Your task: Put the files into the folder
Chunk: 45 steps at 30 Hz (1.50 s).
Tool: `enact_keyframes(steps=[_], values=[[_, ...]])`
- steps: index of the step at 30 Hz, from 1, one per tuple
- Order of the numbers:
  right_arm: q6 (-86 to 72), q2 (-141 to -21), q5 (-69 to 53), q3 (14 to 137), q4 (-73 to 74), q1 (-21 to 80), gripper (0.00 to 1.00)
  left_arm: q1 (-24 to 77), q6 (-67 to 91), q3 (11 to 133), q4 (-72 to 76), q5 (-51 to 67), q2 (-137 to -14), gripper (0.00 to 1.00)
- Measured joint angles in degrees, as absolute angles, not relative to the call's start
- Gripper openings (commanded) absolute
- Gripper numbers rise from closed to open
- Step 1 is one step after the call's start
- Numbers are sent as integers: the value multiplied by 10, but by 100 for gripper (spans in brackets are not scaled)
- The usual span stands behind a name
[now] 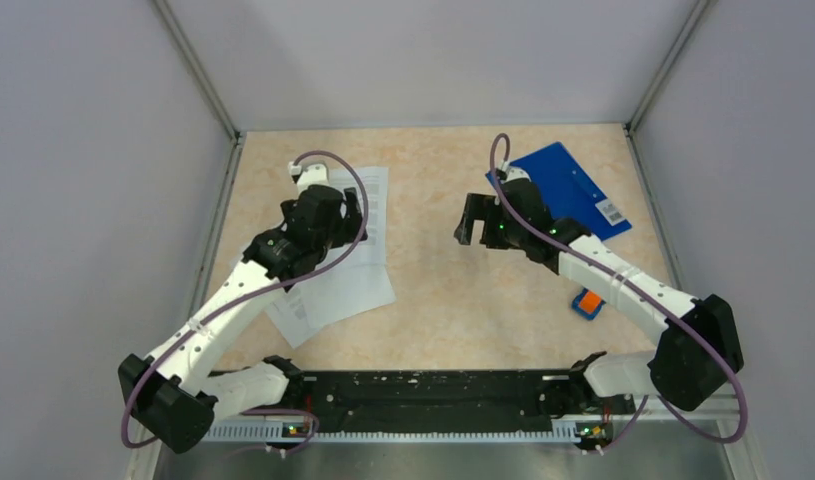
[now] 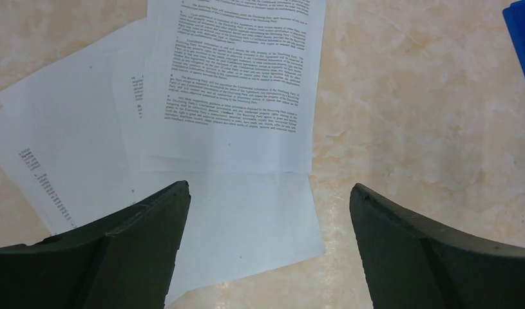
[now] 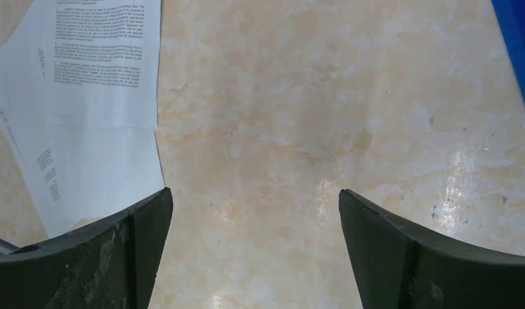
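Note:
The files (image 1: pixel 355 283) are loose white printed sheets, fanned out on the left of the table. My left gripper (image 1: pixel 351 215) hovers over them, open and empty. In the left wrist view the files (image 2: pixel 234 84) lie ahead of and under the left gripper (image 2: pixel 269 190). The blue folder (image 1: pixel 568 185) lies closed at the back right, its white barcode label toward the right edge. My right gripper (image 1: pixel 471 222) is open and empty over bare table between files and folder. The right wrist view shows the right gripper (image 3: pixel 254 193), the files (image 3: pixel 92 77) at left and a folder edge (image 3: pixel 518 38) at right.
A small orange-and-blue object (image 1: pixel 586 303) lies on the table under the right forearm. Grey walls close in the table at the left, back and right. A sliver of the folder (image 2: pixel 524 38) shows at the right edge of the left wrist view.

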<state>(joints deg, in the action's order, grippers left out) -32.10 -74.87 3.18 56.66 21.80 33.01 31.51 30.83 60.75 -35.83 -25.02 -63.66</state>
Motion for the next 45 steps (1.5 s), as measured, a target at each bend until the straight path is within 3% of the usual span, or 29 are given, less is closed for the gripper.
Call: enact_keyframes(steps=[10, 19, 26, 35, 45], values=[[-321, -772, 34, 563, 184, 349, 99, 293, 315, 604, -382, -295, -627, 98], [-311, -888, 27, 632, 145, 349, 99, 218, 334, 603, -398, -287, -626, 98], [-305, -1025, -1, 765, 104, 349, 99, 79, 354, 562, -394, -231, -631, 98], [-292, -1237, -43, 978, 94, 349, 99, -153, 397, 424, -315, -101, -631, 98], [-281, -1371, -57, 1135, 120, 349, 99, -274, 422, 331, -185, 25, -627, 98]])
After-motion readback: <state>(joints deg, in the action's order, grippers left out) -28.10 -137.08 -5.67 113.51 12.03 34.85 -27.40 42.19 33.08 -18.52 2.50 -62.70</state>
